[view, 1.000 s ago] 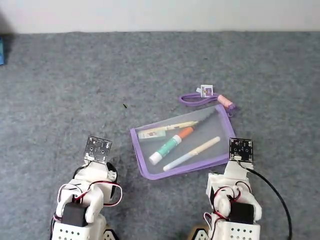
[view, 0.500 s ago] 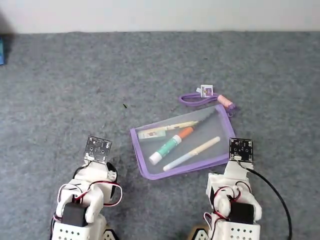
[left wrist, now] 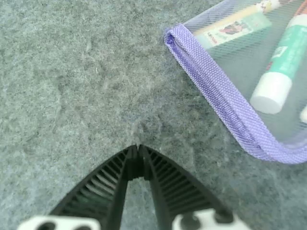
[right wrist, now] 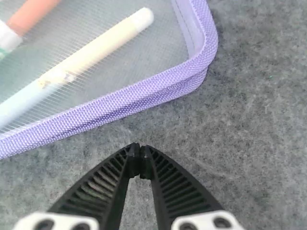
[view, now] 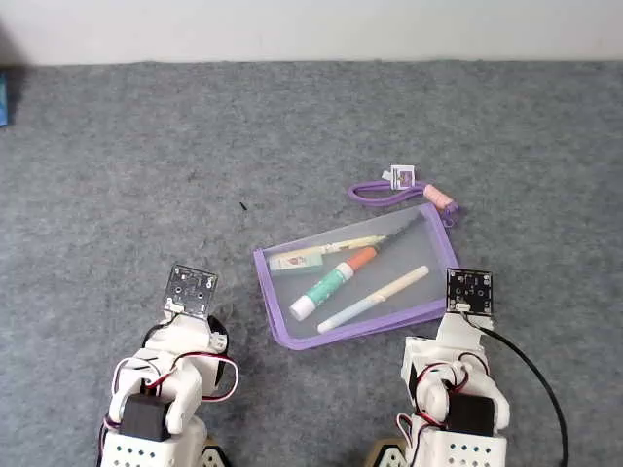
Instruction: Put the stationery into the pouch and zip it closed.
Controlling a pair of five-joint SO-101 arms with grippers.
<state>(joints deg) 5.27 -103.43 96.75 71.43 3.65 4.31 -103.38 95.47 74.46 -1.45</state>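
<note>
Nothing is seen to shift over the last second: the pouch (view: 265,292) lies at the same angle in the middle of the grey mat (view: 146,175), and both arms are parked exactly where they were. The stationery is already inside: a green-and-white stick with an orange end, a small eraser-like block and two cream pens (view: 375,298) can be made out through the mesh. So the loading part looks done, and the lack of motion is probably best read as a wrap-up or a pause. Whether the zip is fully run can't be confirmed from here (the pink tab (view: 440,198) and purple strap (view: 375,194) sit at the far right corner, which would fit a closed zip). The left arm (view: 165,379) is folded back at the near edge, to the left of the pouch, and the left gripper (left wrist: 138,149) is pinched together on nothing, hanging over bare mat just beside the pouch's near left corner. The right arm (view: 453,379) is tucked the same way, with the right gripper (right wrist: 139,148) likewise clamped empty just off the purple edge at the near right corner.
</note>
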